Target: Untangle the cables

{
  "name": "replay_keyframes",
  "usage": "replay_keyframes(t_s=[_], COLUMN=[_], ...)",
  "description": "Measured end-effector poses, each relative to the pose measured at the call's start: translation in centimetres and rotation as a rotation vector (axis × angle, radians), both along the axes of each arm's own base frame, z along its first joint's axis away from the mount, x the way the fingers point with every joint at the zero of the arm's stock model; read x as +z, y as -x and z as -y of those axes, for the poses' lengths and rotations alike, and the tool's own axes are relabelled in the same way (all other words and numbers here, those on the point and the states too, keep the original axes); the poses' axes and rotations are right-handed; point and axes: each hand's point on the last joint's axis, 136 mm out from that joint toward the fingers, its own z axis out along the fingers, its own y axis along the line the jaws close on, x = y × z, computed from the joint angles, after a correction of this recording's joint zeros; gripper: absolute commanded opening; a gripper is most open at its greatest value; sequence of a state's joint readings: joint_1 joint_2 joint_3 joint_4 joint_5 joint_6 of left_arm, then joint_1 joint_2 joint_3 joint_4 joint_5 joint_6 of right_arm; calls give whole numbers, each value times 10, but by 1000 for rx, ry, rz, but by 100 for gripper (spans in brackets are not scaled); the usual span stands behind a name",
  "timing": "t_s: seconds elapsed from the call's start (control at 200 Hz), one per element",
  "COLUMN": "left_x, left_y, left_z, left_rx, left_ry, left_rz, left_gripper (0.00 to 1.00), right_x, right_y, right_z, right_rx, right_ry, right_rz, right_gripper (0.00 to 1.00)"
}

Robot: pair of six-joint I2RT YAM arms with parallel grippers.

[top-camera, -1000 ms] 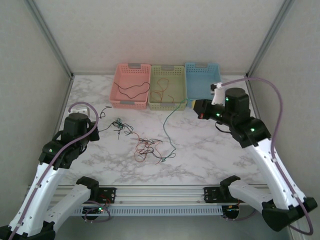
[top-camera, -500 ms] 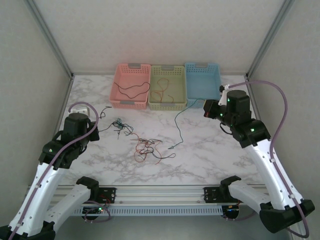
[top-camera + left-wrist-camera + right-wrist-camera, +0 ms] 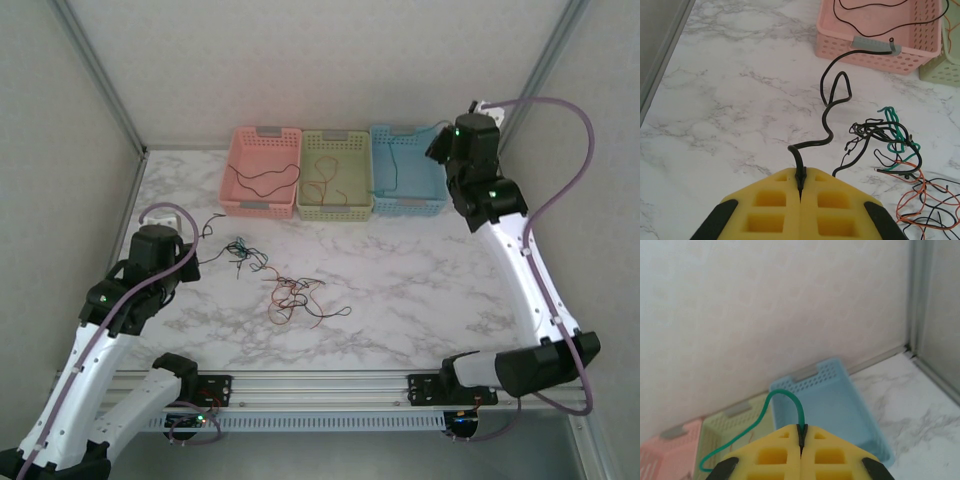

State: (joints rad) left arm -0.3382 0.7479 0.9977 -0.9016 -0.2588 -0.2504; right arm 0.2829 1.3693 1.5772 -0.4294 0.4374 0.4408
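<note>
Green cable (image 3: 785, 394) pinched in the fully closed right gripper (image 3: 801, 433), high over the blue basket (image 3: 840, 407), black cable (image 3: 810, 144) clamped in the closed left gripper (image 3: 800, 183) (raised, but lower), tangle (image 3: 295, 298) on the marble table (image 3: 440, 285).

Cables (image 3: 295, 298): curly red-black tangle centre of table (image 3: 430, 290), black-green clump (image 3: 240, 252) near it, one green wire (image 3: 391, 165) apparently draped over blue basket (image 3: 415, 206).

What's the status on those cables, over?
Left gripper shut on black cable. Right gripper shut on green cable over blue basket. Tangled pile on table. No obstruction seen.
</note>
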Motion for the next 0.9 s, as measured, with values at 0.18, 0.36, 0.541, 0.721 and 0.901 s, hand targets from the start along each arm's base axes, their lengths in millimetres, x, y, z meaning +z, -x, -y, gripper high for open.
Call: replay_keyframes(t_s=[0.18,0.36,0.541,0.721,0.901], left_x=[-2,-3,-3,-3,-3], left_y=[0,0,0,1,1], left_z=[2,3,3,4,6], left_rx=[-7,-13,-14,-18,-25], left_ry=[4,9,10,13,19], left_rz=[-7,-10,-10,-12,-14], left_gripper=[0,0,0,0,0], right_x=[13,-25,-100,-170,-240], right_y=[-40,-80,-113,-144,-151], right_z=[22,43,54,38,19], right_rx=[-193,-372,-432,-370,-265], right_ry=[20,32,69,98,89], right_rz=[52,-10,-153,-321,-513], right_gripper=[0,0,0,0,0])
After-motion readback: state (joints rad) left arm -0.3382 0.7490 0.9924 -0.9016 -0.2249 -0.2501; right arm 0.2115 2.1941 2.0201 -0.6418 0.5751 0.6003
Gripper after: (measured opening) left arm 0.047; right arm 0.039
